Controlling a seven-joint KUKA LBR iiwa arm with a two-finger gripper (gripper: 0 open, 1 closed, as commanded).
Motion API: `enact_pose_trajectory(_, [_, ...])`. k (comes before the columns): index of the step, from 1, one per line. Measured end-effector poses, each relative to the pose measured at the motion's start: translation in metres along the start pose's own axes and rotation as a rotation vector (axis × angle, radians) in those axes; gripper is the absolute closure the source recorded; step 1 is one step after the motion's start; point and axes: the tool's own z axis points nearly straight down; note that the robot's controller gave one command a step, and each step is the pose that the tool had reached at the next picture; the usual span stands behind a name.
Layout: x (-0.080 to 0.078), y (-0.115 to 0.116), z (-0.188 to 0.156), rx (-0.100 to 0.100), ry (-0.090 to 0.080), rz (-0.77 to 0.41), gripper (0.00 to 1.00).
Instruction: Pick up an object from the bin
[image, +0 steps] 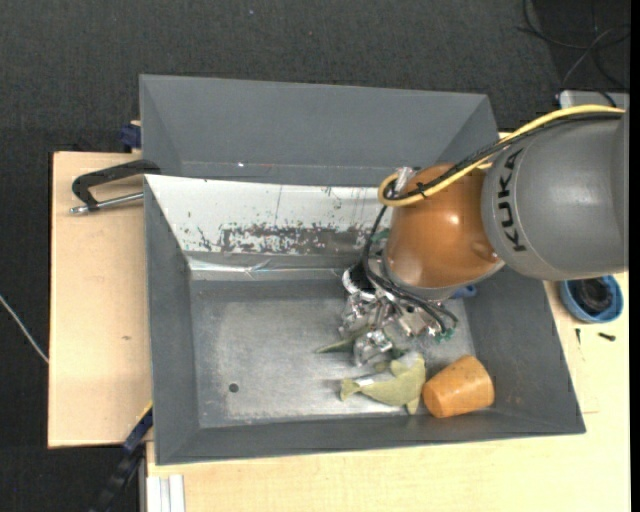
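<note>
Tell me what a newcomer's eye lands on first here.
The grey arm with its orange wrist cover reaches in from the right, its tool low over the grey metal bin's floor. Beside the tool, near the front wall, lie an orange cup-shaped object and a pale green fish-shaped toy.

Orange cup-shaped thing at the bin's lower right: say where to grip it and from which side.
Probably across its rounded middle, from straight above. The orange thing lies on its side, with a pale green piece against its left end, so avoid that end.

One camera, looking down on bin (270, 370), slightly oblique, arm (560, 200) at right
</note>
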Motion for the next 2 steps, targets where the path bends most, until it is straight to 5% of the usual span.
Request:
enact_pose_trajectory(1, [-0.063,0.002,-0.113,0.002,-0.01,0.294,1.0])
enact_pose_trajectory(2, [-0.056,0.01,-0.142,0.002,-0.006,0.25,1.0])
